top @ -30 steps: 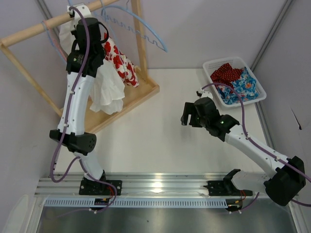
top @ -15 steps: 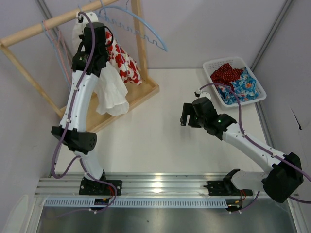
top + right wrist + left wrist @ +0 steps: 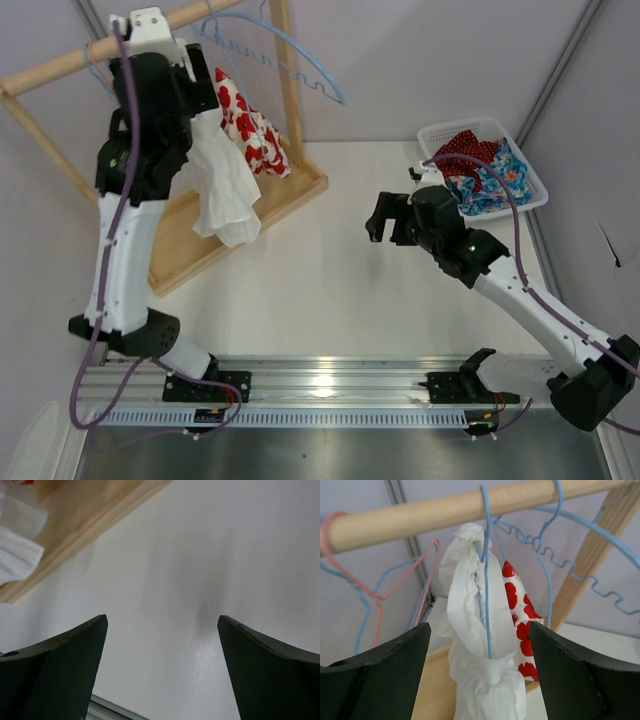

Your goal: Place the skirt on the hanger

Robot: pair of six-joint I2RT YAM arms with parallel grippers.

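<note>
A white skirt (image 3: 470,630) hangs bunched on a thin blue hanger (image 3: 486,580), which is hooked over the wooden rod (image 3: 445,507) of the clothes rack. In the top view the skirt (image 3: 228,195) droops over the rack's base. My left gripper (image 3: 479,627) is open. Its fingers (image 3: 385,670) stand well apart on either side of the skirt without touching it. My right gripper (image 3: 385,222) is open over bare table at mid-right, with nothing between its fingers (image 3: 55,665).
A red-and-white flowered garment (image 3: 250,125) hangs beside the skirt. An empty blue hanger (image 3: 300,60) and a pink hanger (image 3: 375,597) are on the same rod. The rack's wooden base (image 3: 290,195) lies at the back left. A white basket (image 3: 533,178) of clothes stands at the back right.
My left gripper has opened and let go of the hanger and skirt, and its arm has drawn back to the left. The right gripper opened a little wider and shifted slightly.
</note>
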